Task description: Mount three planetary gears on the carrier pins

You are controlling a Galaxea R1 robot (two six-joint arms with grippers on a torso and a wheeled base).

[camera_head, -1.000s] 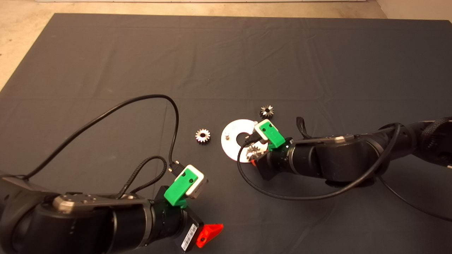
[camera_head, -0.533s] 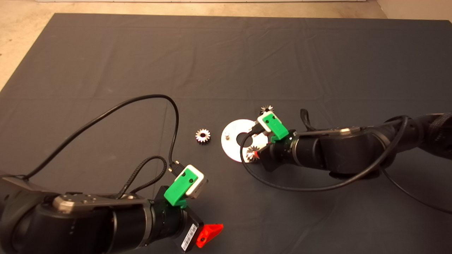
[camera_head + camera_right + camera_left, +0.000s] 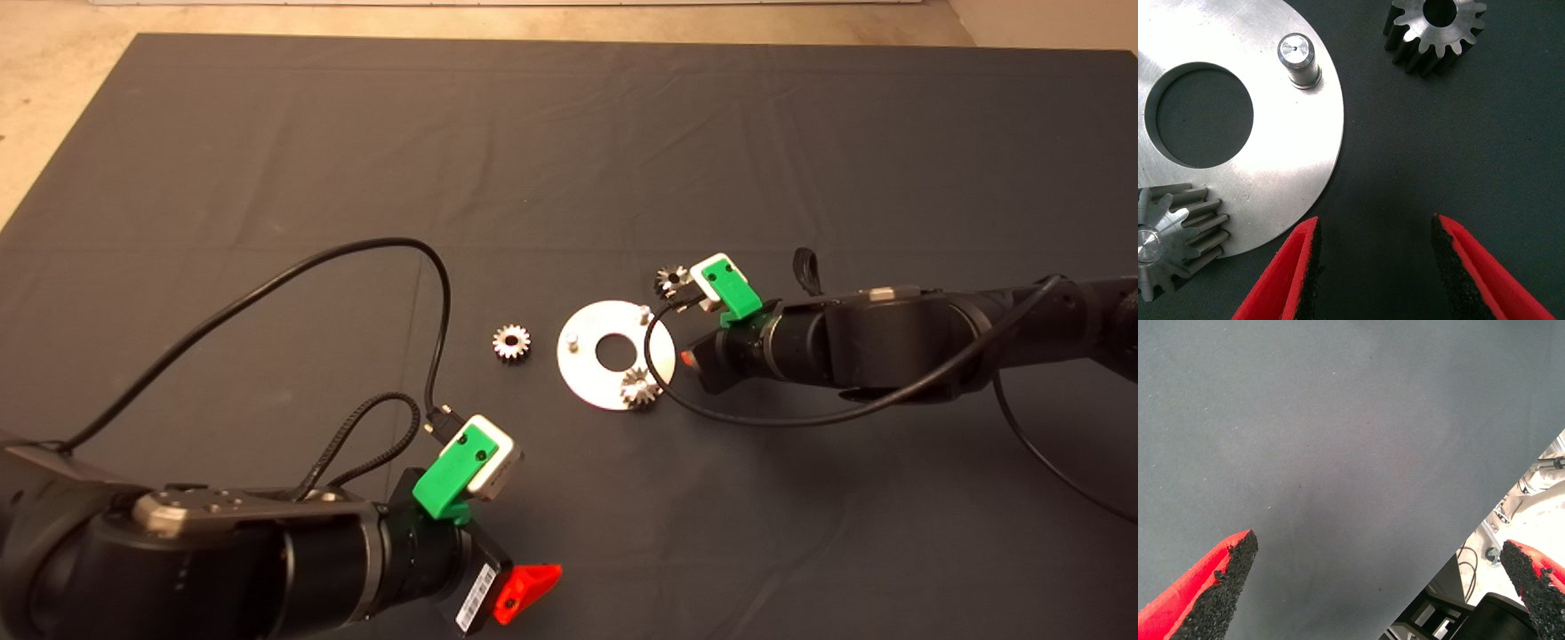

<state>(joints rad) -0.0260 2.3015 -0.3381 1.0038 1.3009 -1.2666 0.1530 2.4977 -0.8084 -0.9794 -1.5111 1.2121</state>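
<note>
While one gear (image 3: 639,388) sits on a disc (image 3: 587,378) pin, both grippers are empty.
Right gripper (image 3: 1373,267), fingers parted, hovers beside the disc; left gripper (image 3: 1371,587), spread wide, waits far off.

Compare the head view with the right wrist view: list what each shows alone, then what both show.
Head view only: a third small silver toothed gear lying on the dark mat left of the disc, a third short silver pin, the parked left gripper at lower left.

Right wrist view only: the right gripper open, empty, over bare mat.

Both: the flat round silver disc, one gear seated on its pin, one bare pin, a loose gear beyond the disc's rim.
</note>
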